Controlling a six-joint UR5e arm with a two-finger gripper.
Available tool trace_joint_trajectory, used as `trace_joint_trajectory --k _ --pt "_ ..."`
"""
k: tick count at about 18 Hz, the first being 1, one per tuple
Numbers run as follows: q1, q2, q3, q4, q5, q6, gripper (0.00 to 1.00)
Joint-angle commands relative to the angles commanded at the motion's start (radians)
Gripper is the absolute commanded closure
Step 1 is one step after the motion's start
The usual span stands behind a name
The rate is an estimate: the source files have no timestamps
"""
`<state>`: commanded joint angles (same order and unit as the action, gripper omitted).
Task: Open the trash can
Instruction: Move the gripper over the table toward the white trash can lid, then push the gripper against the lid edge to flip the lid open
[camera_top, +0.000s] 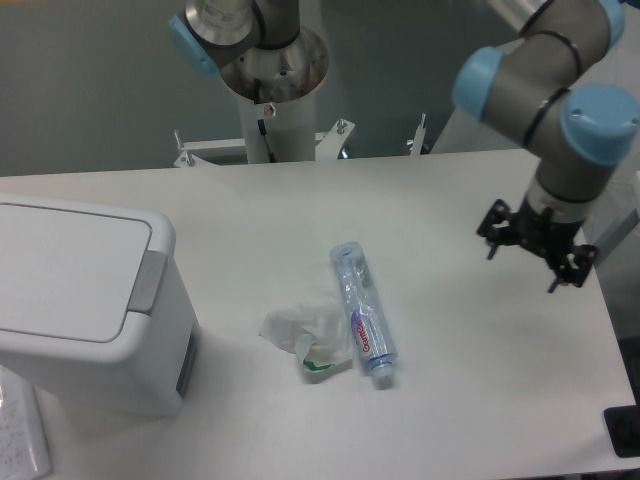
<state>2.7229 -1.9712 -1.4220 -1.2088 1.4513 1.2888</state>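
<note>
The trash can (85, 330) is a big white boxy bin at the table's left edge. Its flat lid (65, 268) lies shut, and the grey push-button strip (148, 283) sits on the rim facing right. My gripper (533, 247) hangs over the right side of the table, far from the bin, pointing down. Its black fingers (492, 228) stand spread apart with nothing between them, so it looks open.
A clear plastic bottle (363, 313) lies on its side mid-table, with a crumpled white tissue (305, 330) just left of it. A sheet of paper (20, 435) shows at the bottom left corner. The arm's base column (270, 90) stands behind the table.
</note>
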Motion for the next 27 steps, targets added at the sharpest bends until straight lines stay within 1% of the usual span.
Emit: trace_joint_trajectory --k 2,4,6,9,11,14,17,18,24,26,27 --pt "-0.021 0.008 -0.011 -0.003 -0.066 -0.067 0.00" --pt "-0.035 0.050 -0.060 0.000 -0.132 -0.182 0.00" --pt "-0.067 0.083 -0.087 0.002 -0.214 -0.311 0.00" --pt "-0.115 0.109 -0.092 0.015 -0.325 -0.457 0.00" --pt "-0.152 0.111 -0.091 0.018 -0.452 -0.540 0.00" --pt "-0.166 0.123 -0.086 0.040 -0.627 -0.643 0.00" --pt "-0.202 0.126 -0.091 0.049 -0.751 -0.707 0.00" --pt "-0.215 0.129 -0.092 0.051 -0.765 -0.718 0.00" --pt "-0.293 0.144 -0.103 0.051 -0.767 -0.729 0.00" --pt "-0.299 0.172 -0.133 0.055 -0.767 -0.735 0.00" --pt "-0.299 0.179 -0.152 0.080 -0.767 -0.737 0.00"
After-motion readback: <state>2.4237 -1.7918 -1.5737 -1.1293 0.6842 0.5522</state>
